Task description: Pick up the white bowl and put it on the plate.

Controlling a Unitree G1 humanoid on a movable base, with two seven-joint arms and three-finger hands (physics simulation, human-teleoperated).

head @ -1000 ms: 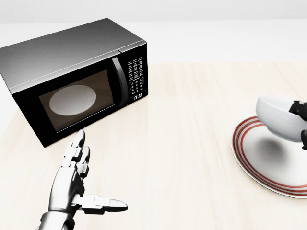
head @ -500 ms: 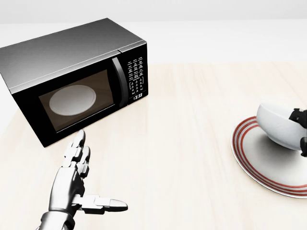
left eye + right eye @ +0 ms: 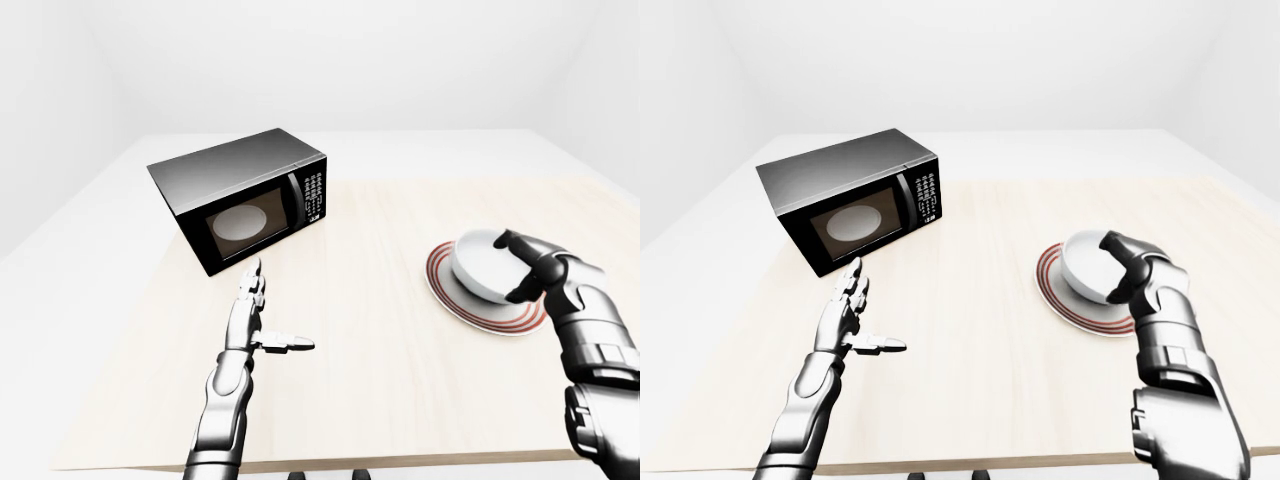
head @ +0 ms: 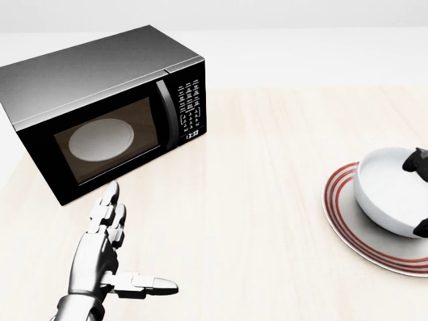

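The white bowl [image 4: 384, 194] sits upright on the white plate with red rings [image 4: 338, 200], at the right edge of the head view. My right hand [image 3: 512, 268] is at the bowl's right side, with one finger over the rim and another against the lower wall, spread open. My left hand [image 4: 137, 244] is open and empty, with flat fingers and the thumb out, low over the table at the lower left, far from the bowl.
A black microwave [image 4: 107, 114] with its door shut stands at the upper left of the wooden table [image 4: 267, 200]. The table's near edge [image 3: 400, 462] runs along the bottom of the left-eye view.
My right hand has lowered the bowl, which was tilted above the plate. It now stands level on the plate. The left hand has not moved.
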